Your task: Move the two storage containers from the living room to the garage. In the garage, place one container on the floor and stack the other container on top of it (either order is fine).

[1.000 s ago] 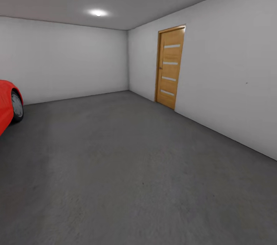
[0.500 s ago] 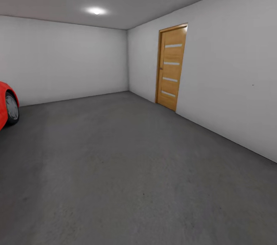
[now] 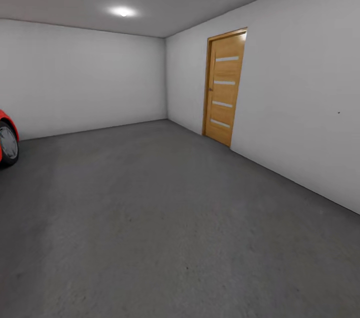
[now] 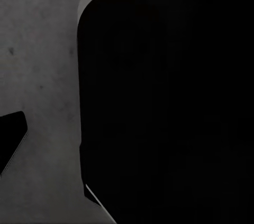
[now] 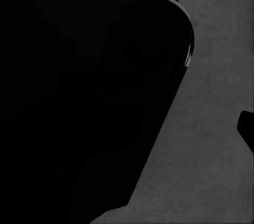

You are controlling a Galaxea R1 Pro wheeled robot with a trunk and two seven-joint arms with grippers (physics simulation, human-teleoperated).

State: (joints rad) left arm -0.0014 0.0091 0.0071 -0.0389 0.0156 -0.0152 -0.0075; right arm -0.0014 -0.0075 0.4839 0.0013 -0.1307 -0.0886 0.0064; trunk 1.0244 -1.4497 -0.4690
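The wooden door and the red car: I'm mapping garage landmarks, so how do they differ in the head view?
The wooden door is tan, upright and in full view on the right wall; the red car is glossy red and cut off at the left edge, one wheel visible. Both meet the grey concrete floor.

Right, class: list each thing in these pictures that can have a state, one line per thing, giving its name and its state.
Wooden panel door with four pale slats: shut.
Round ceiling light: on.
Red car: standing on the floor, only its wheel end in frame.
Dark grey concrete floor: bare where the head view shows it.
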